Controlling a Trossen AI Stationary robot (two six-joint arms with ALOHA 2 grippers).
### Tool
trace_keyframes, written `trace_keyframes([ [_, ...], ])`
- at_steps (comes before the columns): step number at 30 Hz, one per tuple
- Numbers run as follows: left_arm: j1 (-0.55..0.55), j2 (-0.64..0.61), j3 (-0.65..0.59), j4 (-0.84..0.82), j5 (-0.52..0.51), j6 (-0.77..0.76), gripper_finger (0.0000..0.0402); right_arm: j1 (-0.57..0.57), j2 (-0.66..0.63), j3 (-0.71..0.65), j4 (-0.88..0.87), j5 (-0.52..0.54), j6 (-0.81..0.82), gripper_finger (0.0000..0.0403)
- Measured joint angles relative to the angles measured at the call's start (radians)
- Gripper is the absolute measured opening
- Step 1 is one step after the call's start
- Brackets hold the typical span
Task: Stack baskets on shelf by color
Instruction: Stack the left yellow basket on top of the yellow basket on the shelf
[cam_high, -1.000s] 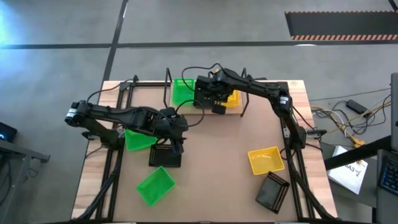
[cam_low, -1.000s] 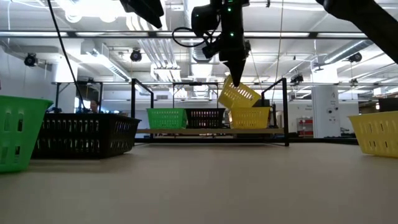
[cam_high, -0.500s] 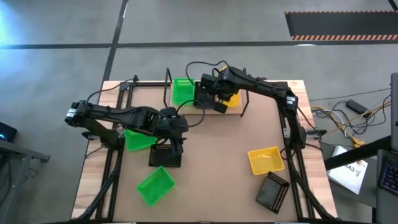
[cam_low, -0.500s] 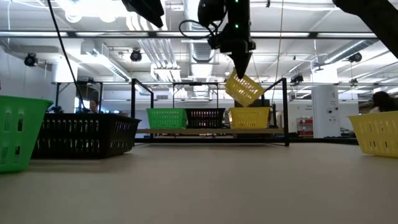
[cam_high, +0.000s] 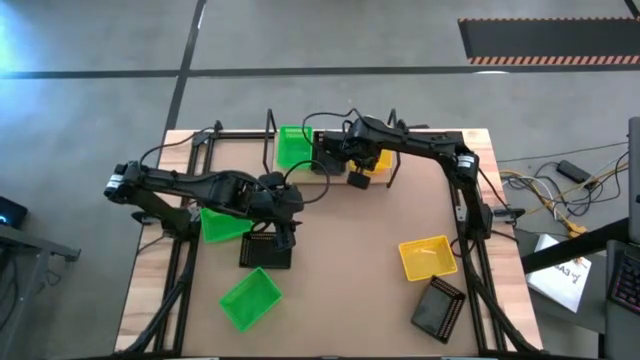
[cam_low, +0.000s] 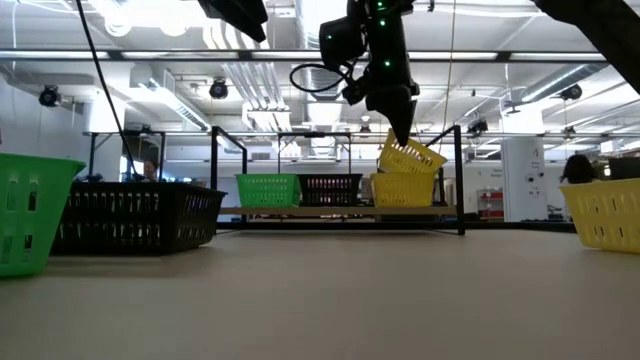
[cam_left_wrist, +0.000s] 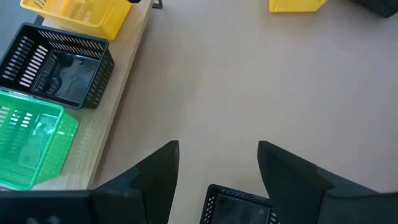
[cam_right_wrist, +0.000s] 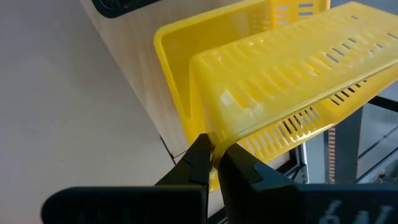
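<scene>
From above, the right gripper (cam_high: 357, 172) pinches a tilted yellow basket (cam_high: 377, 160) over the shelf (cam_high: 335, 175). The left gripper (cam_high: 284, 236), fingers spread, hovers above a black basket (cam_high: 264, 251). Right wrist view: fingertips (cam_right_wrist: 205, 157) clamp the yellow basket's rim above another yellow basket (cam_right_wrist: 180, 74); no writing is readable.

From above, the right arm covers most of the two yellow baskets (cam_high: 377, 160) on the shelf (cam_high: 300, 172). The black basket (cam_high: 266, 250) near the shelf lies partly under the left gripper (cam_high: 283, 237). The green basket (cam_low: 28, 212) is cut off by the low view's edge.
</scene>
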Motion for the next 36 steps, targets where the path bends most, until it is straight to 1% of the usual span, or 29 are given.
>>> trace_keyframes([
  [7, 0.0, 0.0, 0.0, 0.0, 0.0, 0.0, 0.0202, 0.0, 0.0, -0.029, 0.011, 0.001, -0.026, 0.0022],
  [11, 0.0, 0.0, 0.0, 0.0, 0.0, 0.0, 0.0202, -0.001, 0.0, -0.051, 0.041, 0.027, -0.029, 0.0036],
  [15, 0.0, 0.0, 0.0, 0.0, 0.0, 0.0, 0.0202, -0.004, 0.0, -0.068, 0.045, 0.028, -0.04, 0.007],
  [20, 0.0, 0.0, 0.0, 0.001, 0.0, 0.0, 0.0202, -0.004, 0.0, -0.069, 0.063, 0.026, -0.121, 0.0131],
  [23, 0.0, 0.0, 0.0, 0.001, 0.0, 0.001, 0.0202, -0.003, -0.001, -0.022, 0.064, 0.008, -0.17, 0.0158],
  [25, 0.0, 0.0, 0.0, 0.002, 0.0, 0.006, 0.0203, -0.004, -0.007, 0.022, 0.059, -0.041, -0.194, 0.0169],
  [28, 0.0, 0.0, 0.0, 0.004, 0.0, 0.008, 0.0202, -0.006, -0.013, 0.081, 0.055, -0.151, -0.21, 0.0175],
  [29, 0.0, 0.0, 0.0, 0.004, 0.0, 0.008, 0.0203, -0.008, -0.013, 0.096, 0.053, -0.165, -0.211, 0.0175],
  [32, 0.0, 0.0, 0.0, 0.004, 0.0, 0.007, 0.0203, -0.017, -0.013, 0.116, 0.03, -0.161, -0.2, 0.0166],
  [36, 0.0, 0.0, 0.0, 0.004, 0.0, 0.006, 0.0203, -0.052, -0.013, 0.103, -0.003, -0.166, -0.152, 0.0148],
])
